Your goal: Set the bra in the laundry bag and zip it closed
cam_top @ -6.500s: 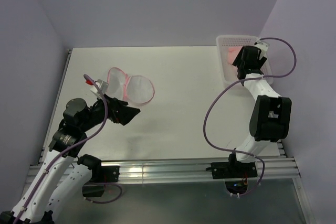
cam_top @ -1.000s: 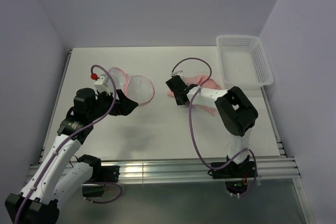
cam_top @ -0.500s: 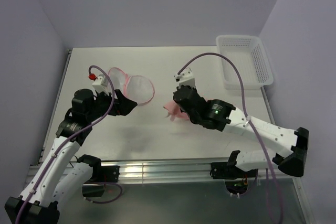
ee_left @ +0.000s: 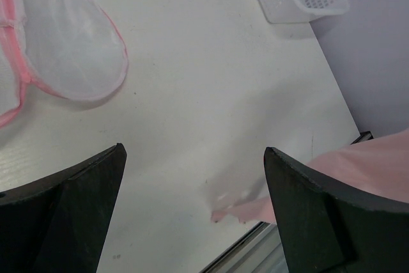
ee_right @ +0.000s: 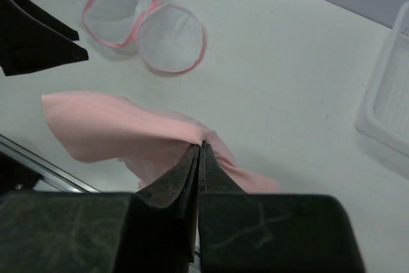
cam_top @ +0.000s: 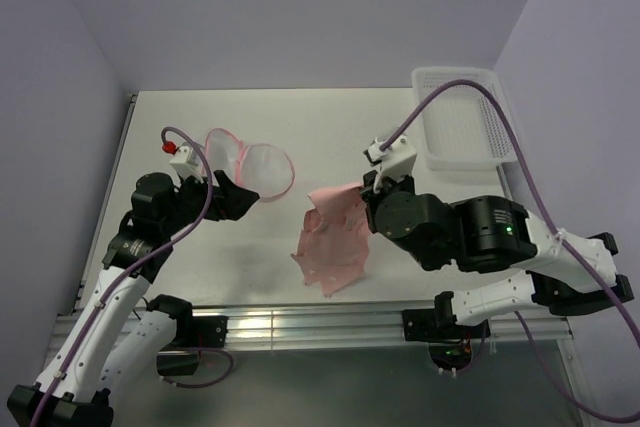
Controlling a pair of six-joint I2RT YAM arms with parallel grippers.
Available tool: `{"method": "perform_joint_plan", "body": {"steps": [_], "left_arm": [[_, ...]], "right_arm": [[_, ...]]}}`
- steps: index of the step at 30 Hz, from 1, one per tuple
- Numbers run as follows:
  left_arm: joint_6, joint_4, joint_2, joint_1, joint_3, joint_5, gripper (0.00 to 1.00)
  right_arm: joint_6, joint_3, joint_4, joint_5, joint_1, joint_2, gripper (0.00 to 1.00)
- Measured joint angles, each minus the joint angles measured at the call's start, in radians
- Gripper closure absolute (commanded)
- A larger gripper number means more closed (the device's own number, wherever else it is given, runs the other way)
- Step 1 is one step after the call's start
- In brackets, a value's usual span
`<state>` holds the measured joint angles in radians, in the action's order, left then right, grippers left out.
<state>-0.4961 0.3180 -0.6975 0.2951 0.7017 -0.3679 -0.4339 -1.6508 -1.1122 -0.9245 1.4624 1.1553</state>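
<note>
Left gripper [ee_left: 193, 151] gapes wide, empty, just beside the laundry bag [cam_top: 250, 164], splayed open on the worktop [cam_top: 340, 127]. Bra [cam_top: 335, 242] dangles from the right gripper [ee_right: 199, 148], clamped on one edge. Risks: pinch slips; trailing fabric drags the unheld bag.

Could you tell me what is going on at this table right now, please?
The right gripper is shut on the light-pink fabric bra, which hangs from it over the white table. The round translucent mesh laundry bag with a pink rim lies spread open further left, the open left gripper beside it. The bra is not yet inside.
</note>
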Motion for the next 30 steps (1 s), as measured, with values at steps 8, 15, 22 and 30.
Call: {"method": "perform_joint_plan", "body": {"steps": [8, 15, 22, 30], "left_arm": [[-0.026, -0.002, 0.0, 0.001, 0.0, -0.002, 0.04], [-0.096, -0.06, -0.014, 0.028, -0.007, -0.012, 0.05], [-0.185, -0.175, -0.083, 0.101, -0.053, 0.001, 0.05], [-0.259, -0.345, -0.274, 0.205, -0.075, 0.079, 0.05]], "right_arm": [[0.081, 0.177, 0.098, 0.163, -0.154, -0.148, 1.0], [0.228, 0.391, 0.339, 0.475, -0.599, -0.08, 1.0], [0.381, 0.296, 0.58, 0.69, -0.904, 0.376, 1.0], [0.46, -0.195, 0.672, 0.795, -1.04, 0.978, 0.32]]}}
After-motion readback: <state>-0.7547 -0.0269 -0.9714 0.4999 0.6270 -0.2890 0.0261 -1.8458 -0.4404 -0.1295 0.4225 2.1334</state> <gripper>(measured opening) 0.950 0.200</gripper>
